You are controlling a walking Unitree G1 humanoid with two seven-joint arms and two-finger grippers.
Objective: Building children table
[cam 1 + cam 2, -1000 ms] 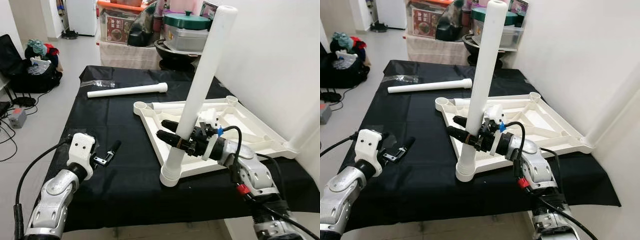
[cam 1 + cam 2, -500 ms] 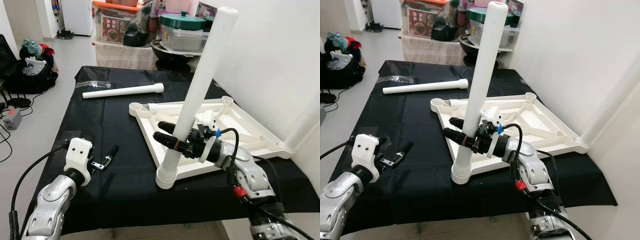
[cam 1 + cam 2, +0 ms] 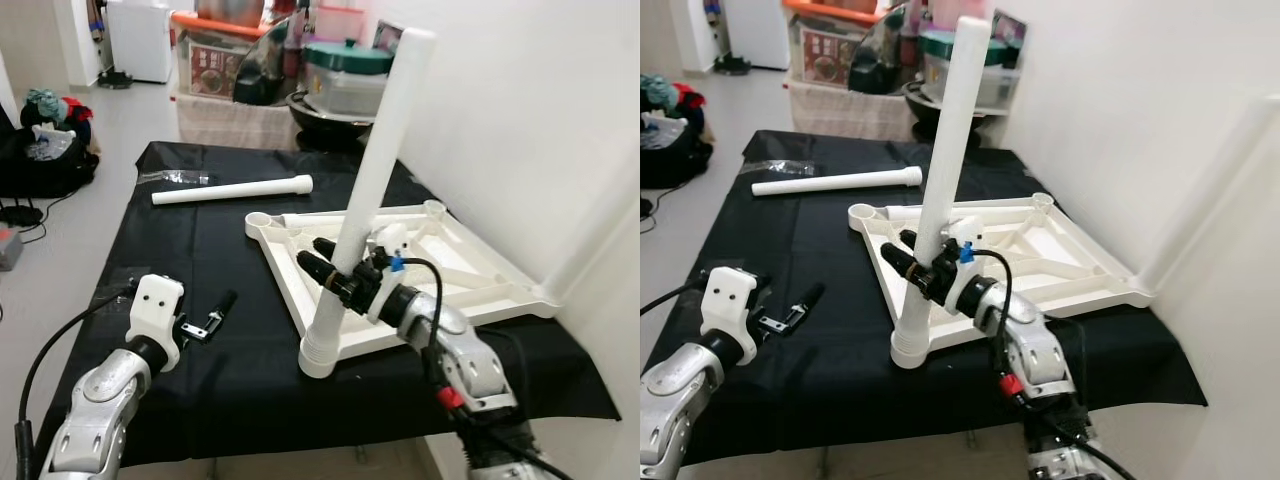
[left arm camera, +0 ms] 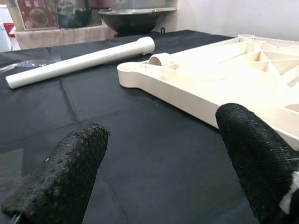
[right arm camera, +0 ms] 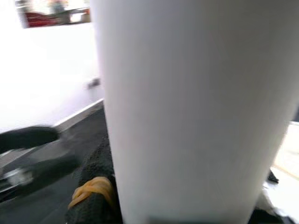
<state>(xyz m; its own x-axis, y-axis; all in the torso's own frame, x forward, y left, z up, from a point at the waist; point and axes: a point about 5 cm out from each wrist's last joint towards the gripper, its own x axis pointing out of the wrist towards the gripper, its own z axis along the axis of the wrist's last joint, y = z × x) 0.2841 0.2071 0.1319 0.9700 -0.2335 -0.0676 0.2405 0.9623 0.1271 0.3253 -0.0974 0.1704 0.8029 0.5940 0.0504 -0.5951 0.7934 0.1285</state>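
A white tabletop (image 3: 470, 272) lies upside down on a black-covered table. One white leg (image 3: 375, 160) rises, slightly tilted, from the tabletop's near corner socket (image 3: 318, 355). My right gripper (image 3: 324, 258) is shut on this leg low down, one finger on each side; the leg (image 5: 187, 112) looms large in the right wrist view. A second leg (image 3: 230, 190) lies loose on the cloth at the back left. A third leg (image 3: 595, 225) stands at the right corner by the wall. My left gripper (image 3: 216, 312) hovers open over the cloth to the left of the tabletop, holding nothing.
A clear plastic bag (image 3: 176, 177) lies near the loose leg. Storage boxes and a large pot (image 3: 345, 72) crowd the space behind the table. A black bag (image 3: 45, 150) sits on the floor to the left. The white wall runs close along the right.
The whole picture has shifted, so the camera has moved. My right gripper keeps its hold on the upright leg; the left gripper stays open over the cloth.
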